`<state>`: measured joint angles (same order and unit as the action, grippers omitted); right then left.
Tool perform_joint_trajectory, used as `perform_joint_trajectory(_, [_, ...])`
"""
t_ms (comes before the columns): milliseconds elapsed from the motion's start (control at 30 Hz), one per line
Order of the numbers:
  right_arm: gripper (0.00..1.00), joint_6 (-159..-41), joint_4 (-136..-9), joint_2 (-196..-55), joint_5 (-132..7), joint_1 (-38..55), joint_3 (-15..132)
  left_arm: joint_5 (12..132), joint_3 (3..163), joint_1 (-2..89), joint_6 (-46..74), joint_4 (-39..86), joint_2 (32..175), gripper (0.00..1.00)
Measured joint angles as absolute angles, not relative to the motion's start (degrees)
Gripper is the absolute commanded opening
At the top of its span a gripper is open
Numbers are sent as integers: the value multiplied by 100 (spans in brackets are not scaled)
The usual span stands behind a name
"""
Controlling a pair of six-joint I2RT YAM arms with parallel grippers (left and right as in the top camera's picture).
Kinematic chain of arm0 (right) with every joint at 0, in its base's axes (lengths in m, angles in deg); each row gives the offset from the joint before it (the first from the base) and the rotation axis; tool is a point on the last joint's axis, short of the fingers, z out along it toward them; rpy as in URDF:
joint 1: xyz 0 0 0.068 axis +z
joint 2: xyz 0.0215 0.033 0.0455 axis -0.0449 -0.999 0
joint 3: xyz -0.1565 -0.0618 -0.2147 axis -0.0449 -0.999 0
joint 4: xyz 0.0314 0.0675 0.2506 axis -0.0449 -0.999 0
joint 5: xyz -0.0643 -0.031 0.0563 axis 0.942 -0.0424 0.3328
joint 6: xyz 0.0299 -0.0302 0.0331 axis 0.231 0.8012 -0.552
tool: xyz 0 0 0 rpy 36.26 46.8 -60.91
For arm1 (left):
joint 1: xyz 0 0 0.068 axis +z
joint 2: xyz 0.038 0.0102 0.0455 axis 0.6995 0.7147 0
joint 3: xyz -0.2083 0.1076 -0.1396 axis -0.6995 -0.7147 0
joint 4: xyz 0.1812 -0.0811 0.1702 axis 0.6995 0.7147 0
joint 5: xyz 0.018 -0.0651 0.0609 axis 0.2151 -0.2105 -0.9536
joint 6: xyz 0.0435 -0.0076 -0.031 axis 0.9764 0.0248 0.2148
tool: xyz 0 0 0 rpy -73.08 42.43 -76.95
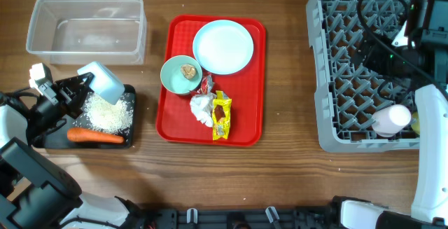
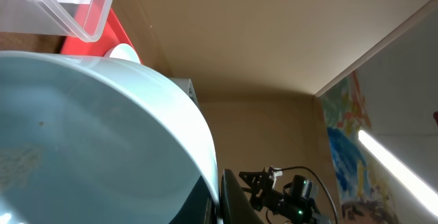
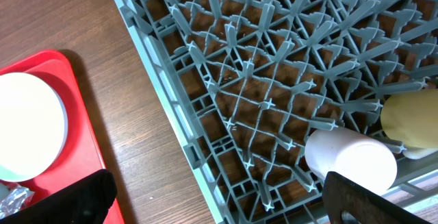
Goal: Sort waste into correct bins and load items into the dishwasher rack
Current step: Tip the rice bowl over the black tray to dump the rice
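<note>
My left gripper (image 1: 82, 85) is shut on the rim of a pale blue-green bowl (image 1: 105, 82), tipped over the black tray (image 1: 49, 139). The bowl fills the lower left of the left wrist view (image 2: 89, 135). White rice grains (image 1: 108, 115) and an orange carrot (image 1: 94, 136) lie on the black tray. A second bowl (image 1: 180, 75) holding a brown lump (image 1: 187, 70) stands on the red tray (image 1: 175, 117), with the plate (image 1: 222, 45), tissue (image 1: 203, 108), yellow wrapper (image 1: 222, 115) and red wrapper (image 1: 206, 84). My right gripper (image 3: 219, 203) is open and empty over the grey rack (image 1: 336, 82), where a pinkish-white cup (image 3: 349, 155) and a yellow cup (image 3: 410, 118) lie.
The clear tub (image 1: 84, 29) stands at the back left, behind the black tray. Bare wood lies between the red tray and the rack's left wall (image 3: 171, 114). My right arm and its cables cross over the rack.
</note>
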<state>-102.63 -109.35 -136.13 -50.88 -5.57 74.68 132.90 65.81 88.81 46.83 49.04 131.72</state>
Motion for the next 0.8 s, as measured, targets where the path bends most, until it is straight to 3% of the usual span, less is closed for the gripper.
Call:
perform_joint_trajectory(400, [100,-10263,-10998,-13613,-5088,-557,7466,13261,6575,8890,4700,5494,13174,4])
perform_joint_trajectory(800, [99,-10263,-11057,-13613,-5086,-557,7468,13240,6575,9449,4670,6261,13174,4])
